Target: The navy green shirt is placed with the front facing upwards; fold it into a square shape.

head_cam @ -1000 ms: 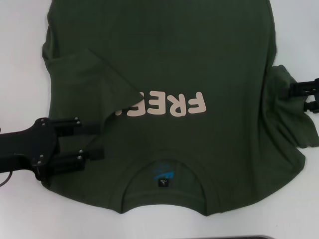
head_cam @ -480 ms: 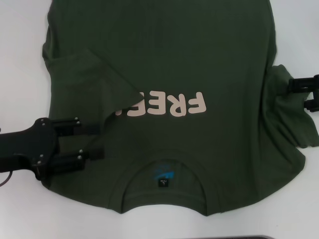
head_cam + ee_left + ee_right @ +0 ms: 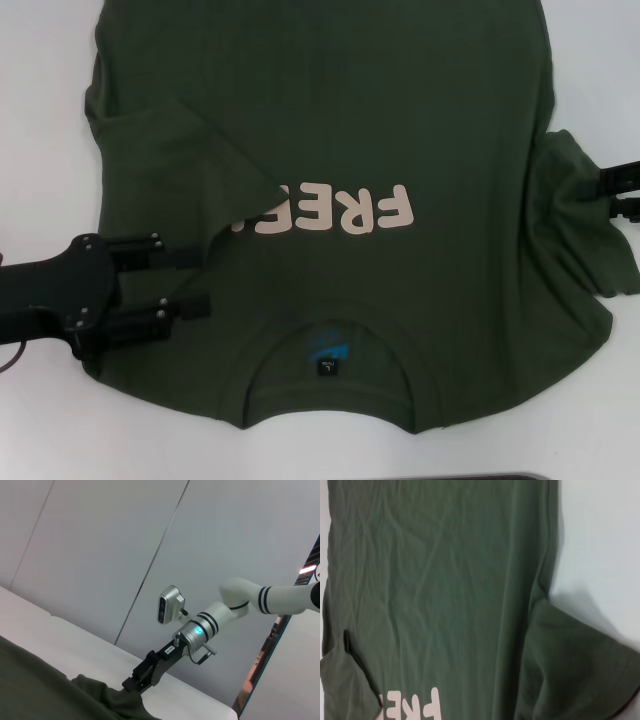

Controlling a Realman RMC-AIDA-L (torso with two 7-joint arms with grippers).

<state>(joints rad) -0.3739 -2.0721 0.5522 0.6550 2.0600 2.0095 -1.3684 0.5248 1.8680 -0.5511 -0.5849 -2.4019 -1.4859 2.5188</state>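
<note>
Right end effector, at the right sleeve of the dark olive-green cotton T-shirt with the cream "FREE!" print, has drifted slightly outward over the last second, fingers parted around the sleeve cloth; whether they pinch it I cannot tell. Likely the sleeve fold is only starting. Left end effector has barely moved, hovering well above the left shoulder, fingers apart, holding nothing; that sleeve already lies folded inward. Shirt lies flat on the white counter.
</note>
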